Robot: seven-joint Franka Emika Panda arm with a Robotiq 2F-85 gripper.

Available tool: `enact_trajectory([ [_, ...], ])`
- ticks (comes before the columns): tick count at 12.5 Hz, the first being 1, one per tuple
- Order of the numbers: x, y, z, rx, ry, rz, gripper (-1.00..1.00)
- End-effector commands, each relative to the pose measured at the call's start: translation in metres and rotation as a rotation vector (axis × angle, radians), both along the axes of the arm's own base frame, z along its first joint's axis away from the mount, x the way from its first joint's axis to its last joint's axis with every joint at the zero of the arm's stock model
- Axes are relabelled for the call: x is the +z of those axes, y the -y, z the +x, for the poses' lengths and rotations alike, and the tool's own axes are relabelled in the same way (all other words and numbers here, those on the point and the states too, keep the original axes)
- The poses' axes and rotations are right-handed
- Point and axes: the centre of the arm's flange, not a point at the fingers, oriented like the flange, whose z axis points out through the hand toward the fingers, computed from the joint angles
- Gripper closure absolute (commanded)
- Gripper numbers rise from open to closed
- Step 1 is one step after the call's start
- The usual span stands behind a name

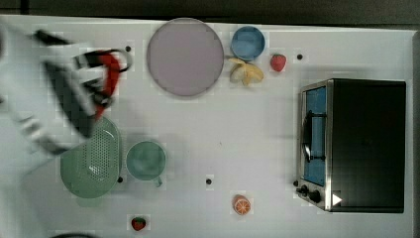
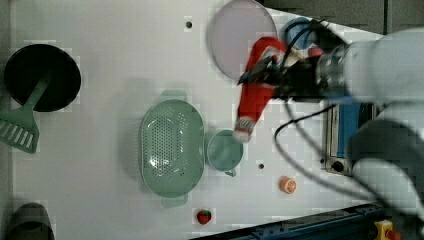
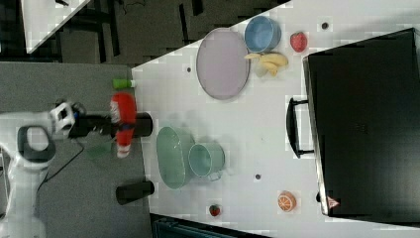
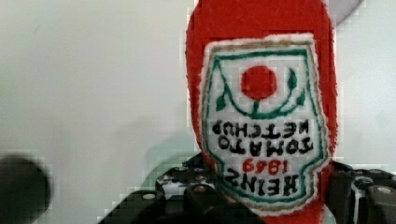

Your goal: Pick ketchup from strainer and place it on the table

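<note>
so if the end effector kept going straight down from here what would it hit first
Probably bare table beside the strainer. The end effector holds the ketchup aloft, roughly level, so its side would land first; depth is unclear.

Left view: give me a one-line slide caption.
Gripper holds the ketchup aloft, clear of the empty strainer, above the table.

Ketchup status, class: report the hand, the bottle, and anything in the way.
Hand shut on ketchup. Bottle lifted out of strainer, cap pointing toward green cup. Table open beside strainer.
</note>
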Motion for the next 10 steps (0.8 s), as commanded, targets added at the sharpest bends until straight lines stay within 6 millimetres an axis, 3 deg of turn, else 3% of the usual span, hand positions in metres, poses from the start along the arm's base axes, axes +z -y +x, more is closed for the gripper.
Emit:
enact_trajectory([
  [1,-0.023,0.126,0.045,-0.028,-0.032,-0.073,-0.21],
  [5,-0.032,0.209,0.057,0.040,-0.054,-0.114,-0.21],
  [8,-0.050,0.242,0.051,0.045,-0.091,-0.121,-0.21],
  [10,-0.068,0.254,0.043,0.037,-0.089,-0.119,-0.21],
])
